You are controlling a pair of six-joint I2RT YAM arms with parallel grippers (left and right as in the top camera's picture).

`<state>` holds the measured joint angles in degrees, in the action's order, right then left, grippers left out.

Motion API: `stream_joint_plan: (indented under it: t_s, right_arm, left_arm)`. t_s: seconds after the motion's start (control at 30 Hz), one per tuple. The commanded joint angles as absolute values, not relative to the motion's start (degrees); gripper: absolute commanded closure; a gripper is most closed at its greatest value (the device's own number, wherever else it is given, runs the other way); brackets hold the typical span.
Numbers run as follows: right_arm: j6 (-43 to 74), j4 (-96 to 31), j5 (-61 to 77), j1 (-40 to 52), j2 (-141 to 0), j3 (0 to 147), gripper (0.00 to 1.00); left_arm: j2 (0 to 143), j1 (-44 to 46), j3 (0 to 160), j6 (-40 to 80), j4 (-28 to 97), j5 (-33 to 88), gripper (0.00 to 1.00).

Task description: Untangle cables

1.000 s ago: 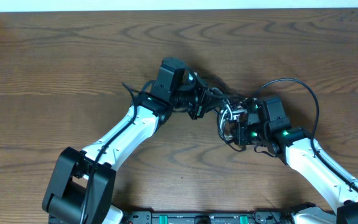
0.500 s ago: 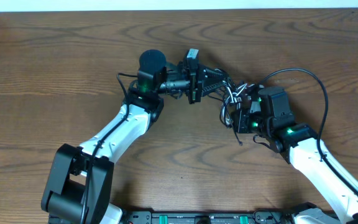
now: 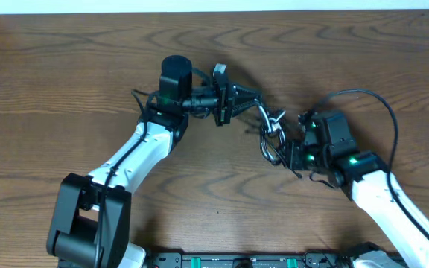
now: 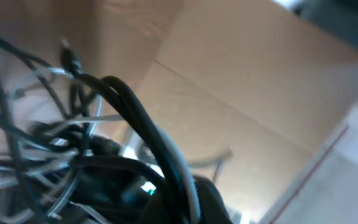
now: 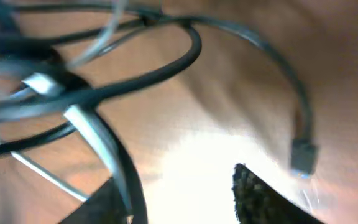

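Evidently barely begun, the cables [image 3: 270,135] form one knotted clump between the left hand [image 3: 250,103], clenched on some strands, and the right hand [image 3: 293,155], released beside it.

Body check. My left arm [image 3: 136,152]: long rounded white shell, thin black cable along it, black round motor cap [image 3: 176,73] at the wrist end, boxy black shoulder housing [image 3: 88,223]. My right arm [image 3: 393,212]: same white shell, black wrist block with green lights [image 3: 353,158], thick black wire [image 3: 363,92] looping off it. Right finger pad [image 5: 260,198]: black, finely knurled.
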<state>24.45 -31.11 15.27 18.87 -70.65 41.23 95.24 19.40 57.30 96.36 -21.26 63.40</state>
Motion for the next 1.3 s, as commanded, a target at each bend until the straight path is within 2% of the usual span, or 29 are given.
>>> stream_joint_plan:
  t_s: [0.0, 0.1, 0.17, 0.2, 0.37, 0.6, 1.03, 1.13, 1.27]
  right_arm:
    - [16.69, -36.42, 17.37, 17.91, -64.62, 43.79, 0.46]
    - [10.61, -39.33, 21.32, 18.0, -58.67, 45.32, 0.43]
    - [9.96, -38.98, 22.63, 17.98, -54.89, 45.3, 0.31]
    - [9.91, -38.0, 22.52, 18.0, -53.47, 45.23, 0.3]
    - [9.56, -31.35, 22.46, 18.0, -52.1, 45.21, 0.3]
    - [10.74, -25.1, 21.87, 18.04, -59.11, 45.21, 0.37]
    - [10.85, -16.47, 26.24, 23.77, -68.66, 45.21, 0.54]
    - [10.92, -16.14, 23.27, 24.56, -69.01, 45.21, 0.64]
    - [12.03, -15.81, 20.99, 24.64, -69.08, 45.21, 0.87]
  left_arm:
    - [92.58, 18.02, 59.86, 92.77, -14.83, 55.33, 0.93]
    - [92.58, 18.06, 59.86, 96.42, -8.54, 52.82, 0.92]
    - [92.58, 18.06, 59.86, 97.78, -7.97, 52.86, 0.92]
    - [92.58, 18.09, 59.86, 97.76, -8.21, 52.93, 0.92]
    - [92.58, 18.55, 59.86, 94.45, -8.21, 53.87, 0.92]
    - [92.58, 18.7, 59.86, 94.13, -8.19, 60.12, 0.92]
    - [92.58, 20.29, 59.86, 98.5, -8.19, 60.47, 0.92]
    - [92.58, 20.71, 59.86, 99.09, -8.21, 61.1, 0.92]
    - [92.58, 20.97, 59.86, 99.07, -8.21, 61.08, 0.92]
